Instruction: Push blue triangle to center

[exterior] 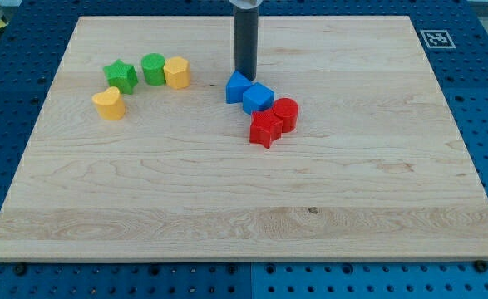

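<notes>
My tip (244, 78) sits just at twelve o'clock of the blue triangle (238, 87), touching or nearly so (a bare rod, so nothing grips anything). The triangle lies slightly above board centre, with the blue cube (258, 98) touching at its four o'clock, then the red star (265, 129) and red cylinder (286, 113) beyond.

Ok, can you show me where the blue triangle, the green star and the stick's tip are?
blue triangle (237, 88): camera view, on its top face.
green star (121, 76): camera view, on its top middle.
my tip (244, 77): camera view, the rod's very end, just above the blue triangle in the view.
</notes>
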Controlling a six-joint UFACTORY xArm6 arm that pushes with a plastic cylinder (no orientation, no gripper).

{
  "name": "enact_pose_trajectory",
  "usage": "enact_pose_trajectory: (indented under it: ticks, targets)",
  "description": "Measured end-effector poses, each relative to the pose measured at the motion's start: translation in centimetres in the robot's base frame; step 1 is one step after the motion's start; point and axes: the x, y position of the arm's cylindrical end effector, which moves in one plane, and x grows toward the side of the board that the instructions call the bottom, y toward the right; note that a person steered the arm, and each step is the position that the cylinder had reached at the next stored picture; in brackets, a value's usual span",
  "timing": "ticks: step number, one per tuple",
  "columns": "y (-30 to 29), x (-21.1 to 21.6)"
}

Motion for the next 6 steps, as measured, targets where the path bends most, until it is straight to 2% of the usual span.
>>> enact_pose_trajectory:
  ticks: [2,5,6]
  targets:
    - [-1.1,3.5]
    - [-6.9,3.6]
    - [-7.2,3.6]
